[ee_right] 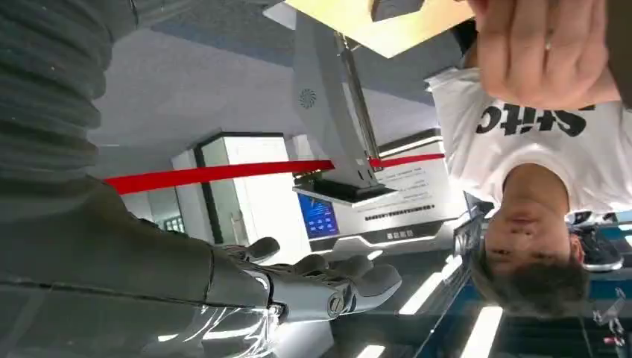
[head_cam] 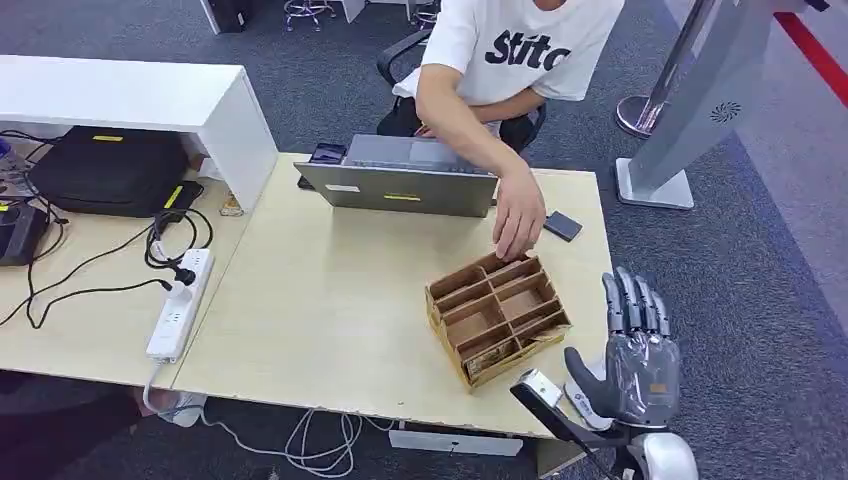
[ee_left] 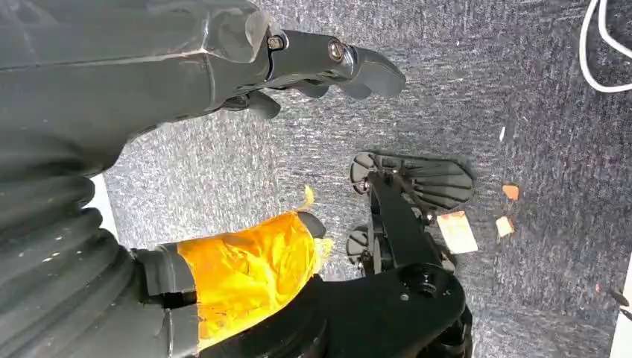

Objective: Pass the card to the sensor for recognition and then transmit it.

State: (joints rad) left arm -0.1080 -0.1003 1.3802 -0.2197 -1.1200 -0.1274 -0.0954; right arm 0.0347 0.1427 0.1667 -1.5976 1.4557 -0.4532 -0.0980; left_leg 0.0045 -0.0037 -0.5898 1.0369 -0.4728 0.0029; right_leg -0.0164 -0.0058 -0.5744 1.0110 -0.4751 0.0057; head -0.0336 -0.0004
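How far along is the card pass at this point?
Nothing looks done. The right hand is raised beside the table, open and holding nothing; the left hand hangs over the floor. A person's hand reaches into the cardboard organizer. Taking, scanning and passing the card all remain.

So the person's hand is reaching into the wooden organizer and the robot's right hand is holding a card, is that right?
Not quite. The person's hand is at the wooden organizer, but the head view shows the right hand raised beside the table with fingers straight, holding nothing.

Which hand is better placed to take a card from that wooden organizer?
Likely the right hand: it is raised and empty beside the wooden organizer. The left hand hangs over the carpet.
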